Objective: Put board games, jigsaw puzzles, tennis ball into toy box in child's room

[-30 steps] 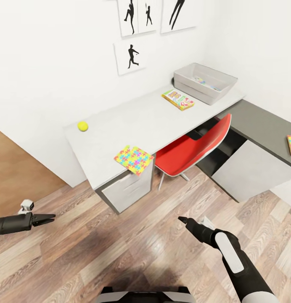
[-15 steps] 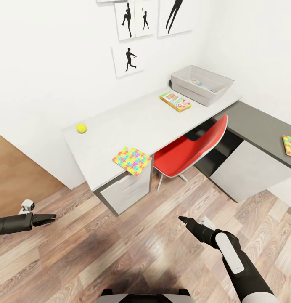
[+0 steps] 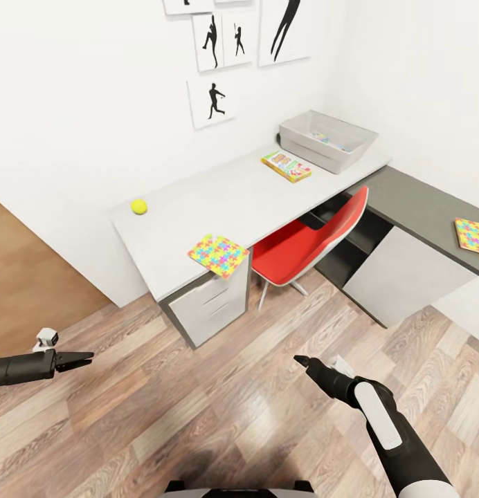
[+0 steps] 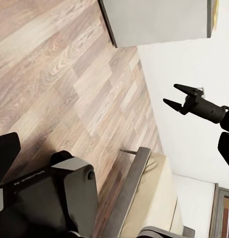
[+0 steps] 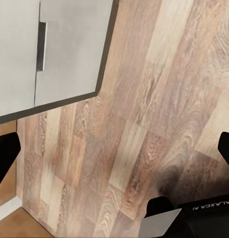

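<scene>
On the white desk [image 3: 198, 200] lie a yellow tennis ball [image 3: 138, 206], a multicoloured jigsaw puzzle [image 3: 219, 254] overhanging the front edge, and a board game [image 3: 286, 166]. The grey toy box [image 3: 327, 140] stands at the desk's far right end with something colourful inside. A second jigsaw puzzle [image 3: 473, 235] rests on the dark grey counter [image 3: 419, 207] at right. My left gripper [image 3: 89, 357] hangs open and empty over the floor at left. My right gripper [image 3: 298, 360] is open and empty above the floor, well short of the desk, and also appears in the left wrist view [image 4: 170, 93].
A red chair [image 3: 309, 242] is tucked under the desk between the drawer unit [image 3: 208, 308] and a grey cabinet [image 3: 399, 277]. Wood flooring [image 3: 232, 387] spreads between me and the desk. Silhouette pictures [image 3: 212, 100] hang on the white wall.
The whole view has shifted: the desk and its things sit slightly differently in the picture, so the camera moved. Both arms hold the same pose with open grippers.
</scene>
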`<state>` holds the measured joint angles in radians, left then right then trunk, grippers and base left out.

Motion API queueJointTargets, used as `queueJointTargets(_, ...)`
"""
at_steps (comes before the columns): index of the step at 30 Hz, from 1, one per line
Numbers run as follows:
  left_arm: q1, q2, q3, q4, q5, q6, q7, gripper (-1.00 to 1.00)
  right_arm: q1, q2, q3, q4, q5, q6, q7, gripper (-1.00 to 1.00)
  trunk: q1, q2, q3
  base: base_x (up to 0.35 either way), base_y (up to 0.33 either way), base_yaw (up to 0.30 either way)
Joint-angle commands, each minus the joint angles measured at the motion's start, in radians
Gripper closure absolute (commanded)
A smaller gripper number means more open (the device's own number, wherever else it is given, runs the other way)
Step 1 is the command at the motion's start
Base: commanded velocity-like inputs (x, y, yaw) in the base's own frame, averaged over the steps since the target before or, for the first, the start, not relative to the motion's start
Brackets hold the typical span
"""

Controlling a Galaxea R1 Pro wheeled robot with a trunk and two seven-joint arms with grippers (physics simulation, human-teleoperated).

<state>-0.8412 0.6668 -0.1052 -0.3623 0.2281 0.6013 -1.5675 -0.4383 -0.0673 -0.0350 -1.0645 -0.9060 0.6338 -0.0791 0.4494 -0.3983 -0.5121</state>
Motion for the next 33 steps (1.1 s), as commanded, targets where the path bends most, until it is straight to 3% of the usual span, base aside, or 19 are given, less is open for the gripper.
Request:
queueJointTargets(1,-0.001,0.001,-0.009,0.0,0.007,0.011,-0.003,-1.0,0.0,0.0,-0.001,-0.002,-0.01,0.004,-0.008,-1.0,0.001,-0.002,0.0,-0.026,0.0,0.012)
queueJointTargets(33,-0.001,0.002,-0.007,0.0,0.007,0.012,-0.003,-1.0,0.0,0.001,0.0,-0.008,-0.016,0.009,-0.01,-1.0,0.001,-0.002,0.053,-0.002,0.0,0.076)
